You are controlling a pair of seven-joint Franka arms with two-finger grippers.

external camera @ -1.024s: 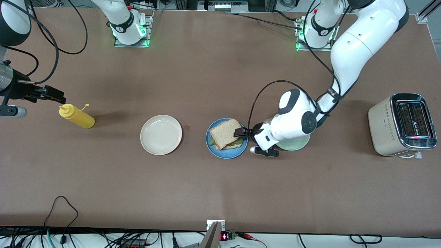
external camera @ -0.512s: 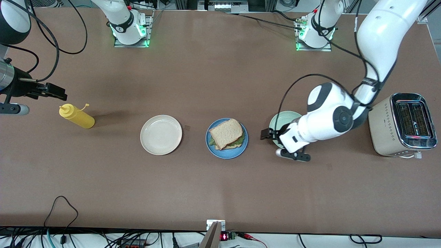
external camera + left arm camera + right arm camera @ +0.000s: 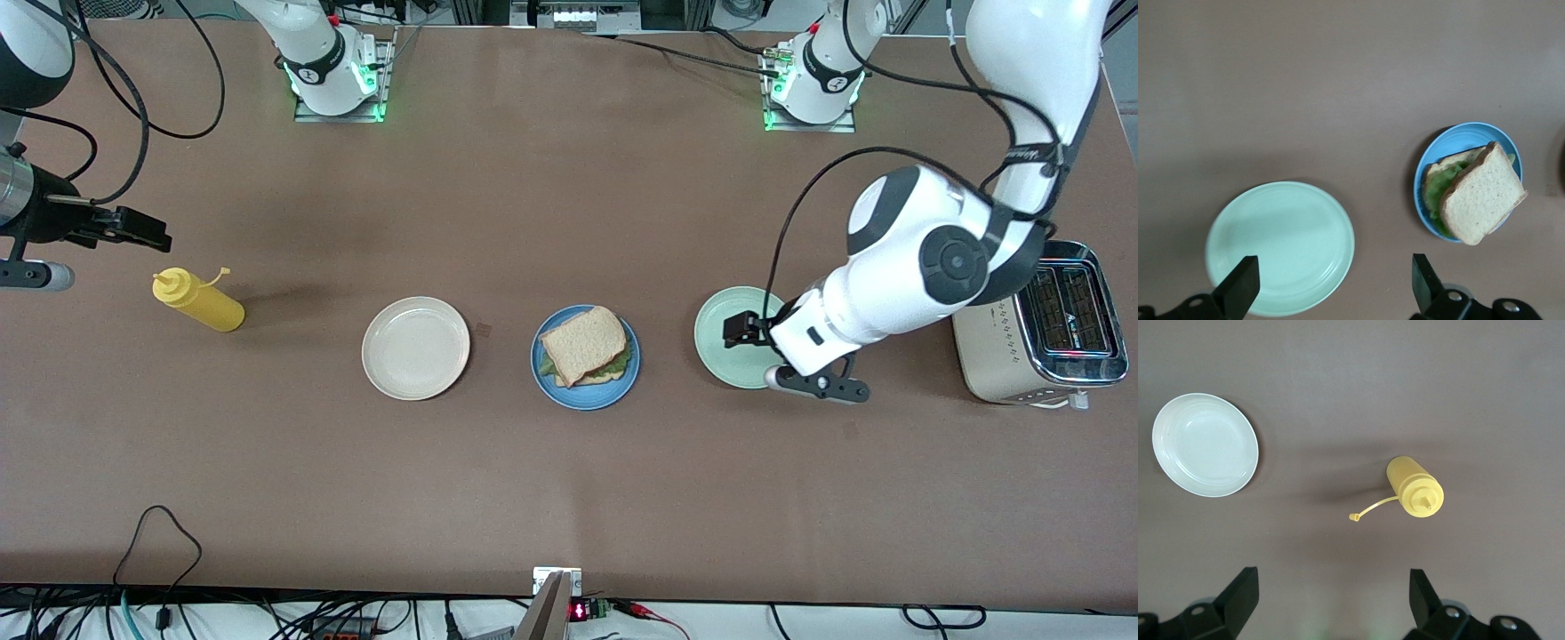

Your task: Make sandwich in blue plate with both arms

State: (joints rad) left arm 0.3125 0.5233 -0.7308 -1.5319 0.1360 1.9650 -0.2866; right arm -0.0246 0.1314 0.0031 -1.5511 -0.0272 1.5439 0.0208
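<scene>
The left gripper (image 3: 740,330) is off the sandwich (image 3: 585,346) now, up over the pale green plate (image 3: 725,348), jaws seemingly wider.

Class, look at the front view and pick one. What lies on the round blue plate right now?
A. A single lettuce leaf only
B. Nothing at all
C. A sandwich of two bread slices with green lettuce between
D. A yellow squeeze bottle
C: the sandwich of tan bread slices and green lettuce sits on the round blue plate, with lettuce showing under the top slice.
</scene>
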